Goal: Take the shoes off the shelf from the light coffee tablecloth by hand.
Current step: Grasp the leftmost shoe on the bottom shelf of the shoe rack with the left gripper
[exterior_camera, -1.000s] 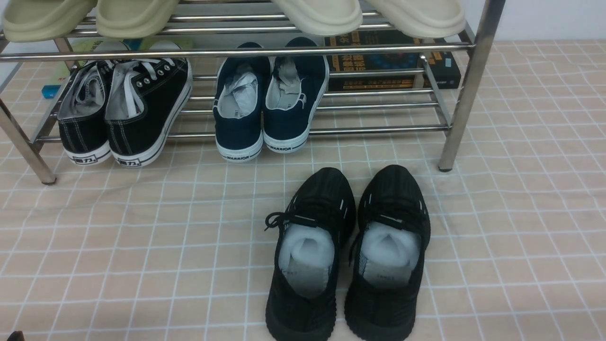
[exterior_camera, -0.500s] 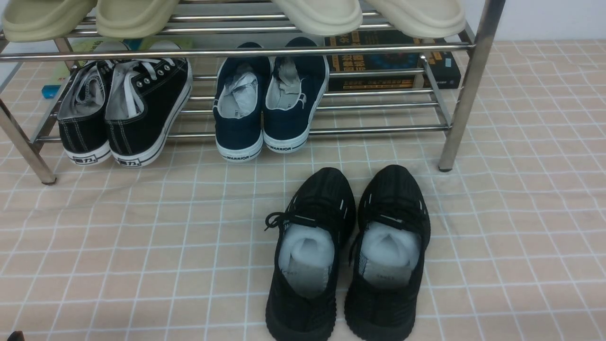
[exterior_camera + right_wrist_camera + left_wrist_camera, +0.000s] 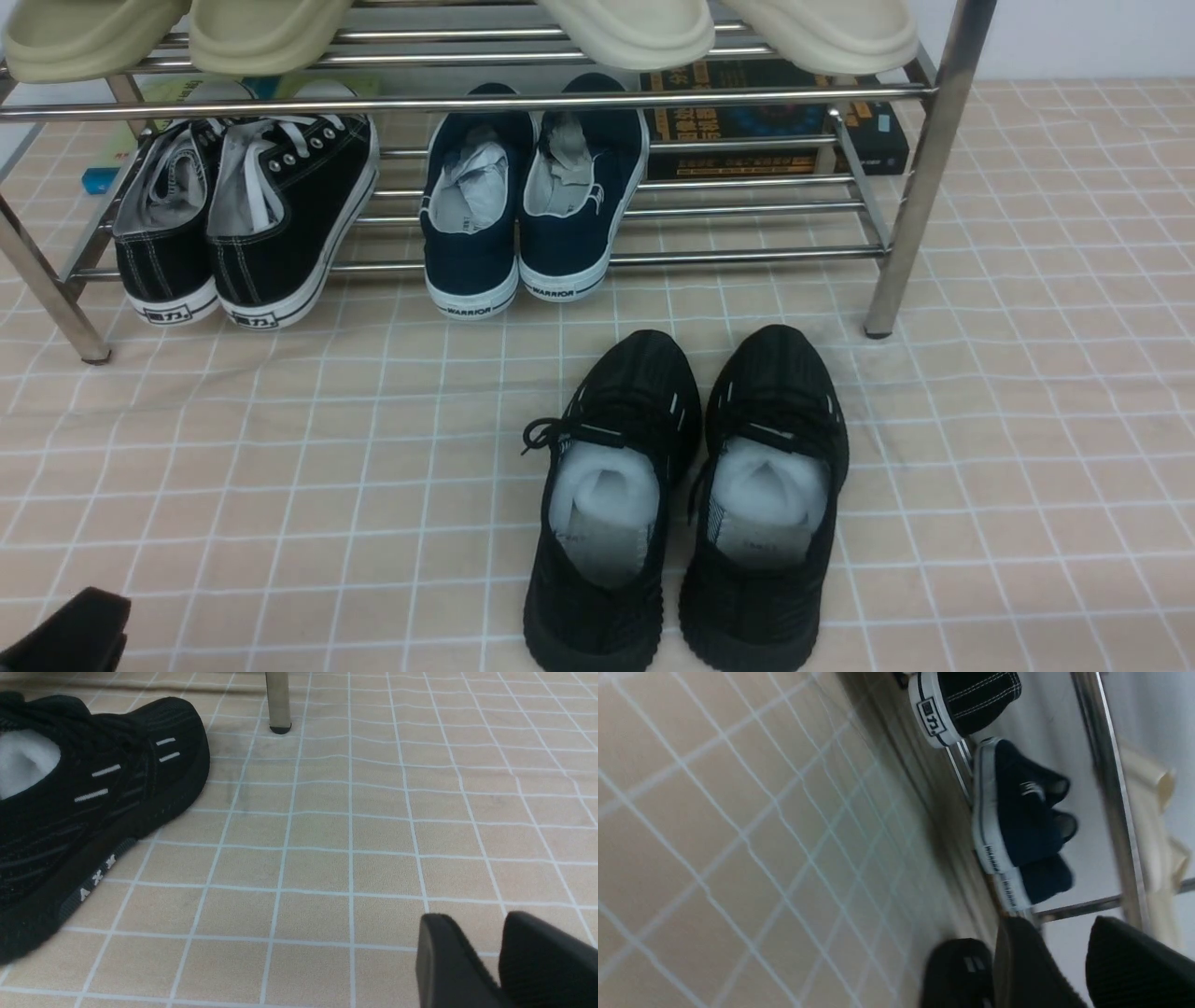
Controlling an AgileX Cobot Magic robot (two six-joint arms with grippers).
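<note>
A: Which items are shown, from the largest down?

B: The light coffee tablecloth (image 3: 308, 448), gridded in thin white lines, lies beneath all else; the chrome shelf (image 3: 901, 215), two-tiered, stands on it.

A: And the footwear?

B: All-black knit sneakers (image 3: 691, 560) lie on the cloth in front of the rack, toes towards it. Pale clogs (image 3: 373, 33), in two pairs, occupy the upper tier. The shoes (image 3: 271, 210), black canvas with white laces, rest side by side at the left of the lower tier, heels forward. Navy slip-ons (image 3: 513, 205), marked WARRIOR, sit to their right on the same tier.

A: Finally, the smallest parts?

B: The left end effector (image 3: 1057, 933), its tip low at the left in the front view, is partly open, with nothing between its fingertips. The right end effector (image 3: 476, 926), beyond the front view, is likewise partly open and empty, above the cloth
</note>
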